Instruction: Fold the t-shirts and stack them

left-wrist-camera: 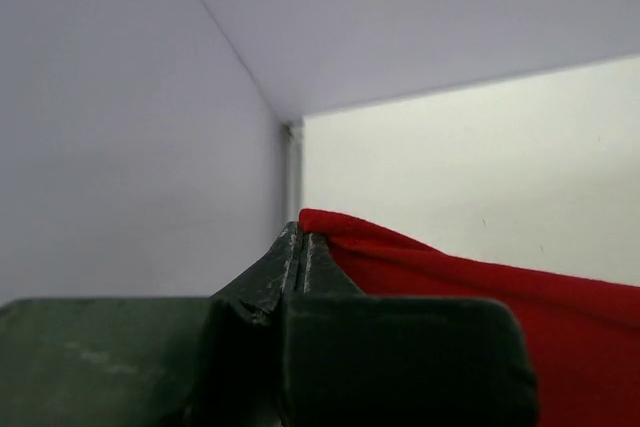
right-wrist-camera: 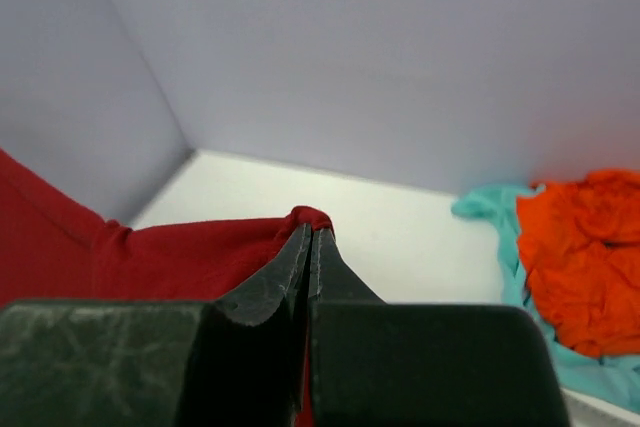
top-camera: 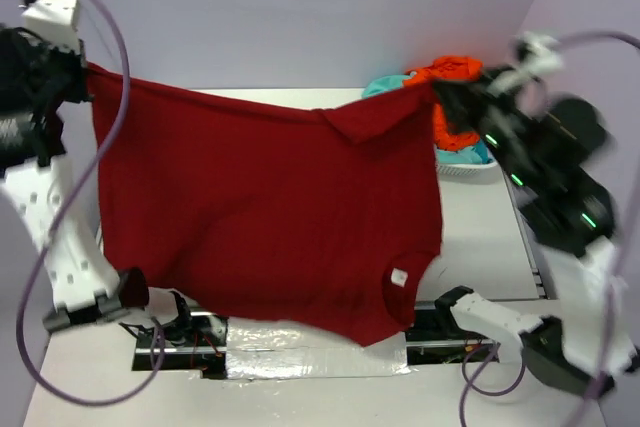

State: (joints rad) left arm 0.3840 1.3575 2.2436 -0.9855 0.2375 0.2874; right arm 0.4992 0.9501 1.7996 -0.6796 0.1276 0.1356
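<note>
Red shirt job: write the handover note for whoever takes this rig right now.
Left gripper: shut on one top corner of the red shirt.
Right gripper: shut on the other top corner.
Red shirt: held up, spread between the two arms, with the collar end hanging low near the near edge of the table.
Orange shirt and aqua shirt: crumpled in the basket at the far right.
Done: nothing folded or stacked in view.
Left: lay the red shirt flat and fold it, then probably do the same for the shirts in the basket, and stack them.
</note>
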